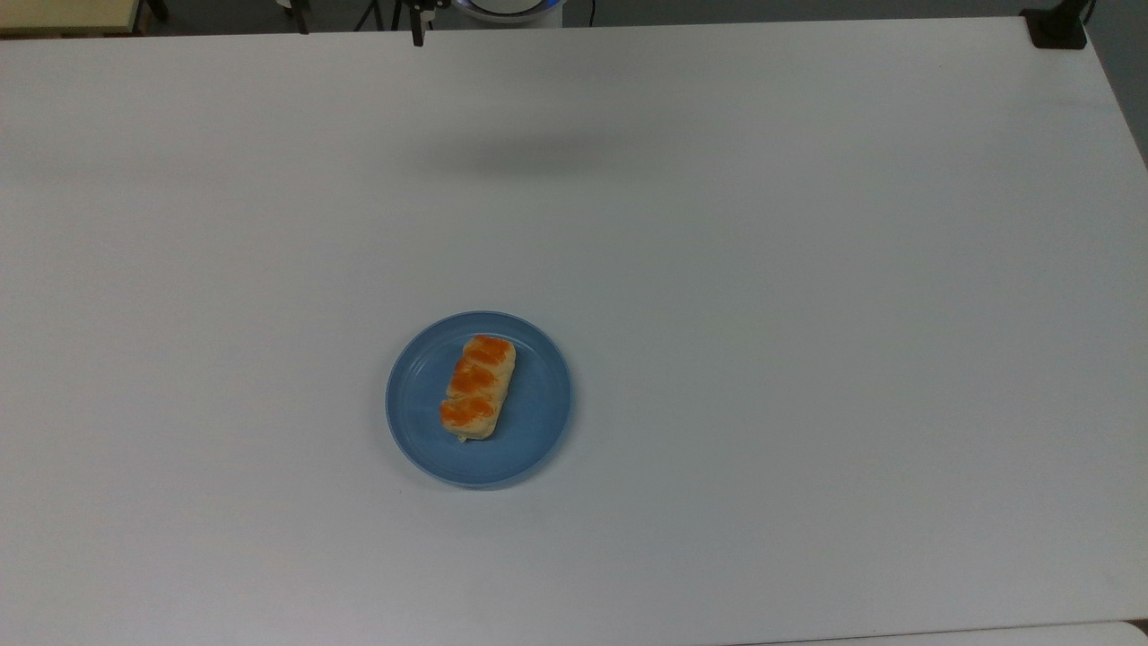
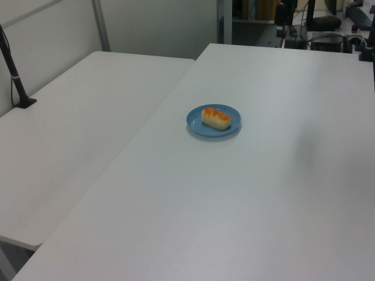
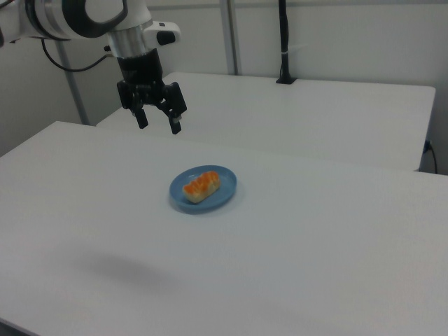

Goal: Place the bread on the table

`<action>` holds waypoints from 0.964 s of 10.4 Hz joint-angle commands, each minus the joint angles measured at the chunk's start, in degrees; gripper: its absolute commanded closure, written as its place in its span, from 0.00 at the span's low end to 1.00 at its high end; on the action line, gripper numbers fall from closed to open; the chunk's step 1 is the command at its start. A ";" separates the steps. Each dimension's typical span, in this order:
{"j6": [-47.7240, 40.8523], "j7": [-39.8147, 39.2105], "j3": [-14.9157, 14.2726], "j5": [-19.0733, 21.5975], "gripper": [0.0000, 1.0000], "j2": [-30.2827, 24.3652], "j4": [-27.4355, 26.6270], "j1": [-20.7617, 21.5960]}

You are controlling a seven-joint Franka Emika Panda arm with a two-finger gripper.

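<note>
I see even, soft overhead light on the white table point(image 1: 807, 269), bright with no glare or hot spots. A broad, faint grey shadow point(image 1: 538, 152) lies near the far edge in the top view, and a similar soft smudge point(image 3: 119, 269) darkens the near side in the right view. The blue plate point(image 1: 538, 422) casts a thin shadow along its lower rim. All three views look slightly grainy, with a cool bluish cast.

Arm point(image 3: 77, 15): white rounded segments with black joint rings, dark cable trailing behind, silver-grey wrist collar, black two-finger gripper point(image 3: 159, 126) with short angular black fingers point(image 3: 176, 124).
</note>
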 commanded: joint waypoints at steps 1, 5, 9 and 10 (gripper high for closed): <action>1.71 -1.26 -1.09 1.11 0.00 -0.58 -1.27 1.04; 1.71 -1.08 -1.09 0.93 0.00 -0.32 -1.19 1.04; 1.62 -1.08 -0.65 -1.43 0.00 0.03 -1.10 1.04; 1.62 -1.17 -0.65 -1.62 0.00 0.03 -1.10 1.04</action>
